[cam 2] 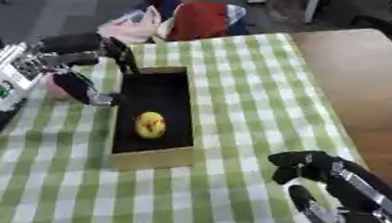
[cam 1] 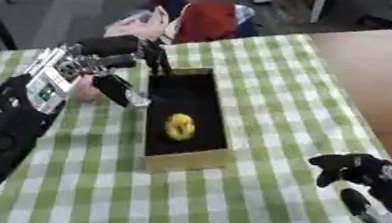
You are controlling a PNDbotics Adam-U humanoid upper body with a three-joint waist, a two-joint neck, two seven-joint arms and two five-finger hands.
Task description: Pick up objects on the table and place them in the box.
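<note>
- Now my left hand [cam 1: 115, 69] hovers at the box's nine o'clock edge, fingers spread, holding nothing.
- At centre the box [cam 1: 184, 159] holds a yellow object [cam 1: 180, 126].
- Toward four o'clock my right hand [cam 2: 309, 167] hovers with fingers curled, empty, above the checked tablecloth [cam 1: 271, 89].

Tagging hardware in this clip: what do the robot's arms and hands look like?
Left hand: black fingers on a silver, mechanical-looking wrist. The left forearm carries a white panel with a small green mark, then turns into a bulky black shell with pale spots. Right hand: black fingers; its right forearm is black with silver-grey segments and joints. No loose cables discernible.
</note>
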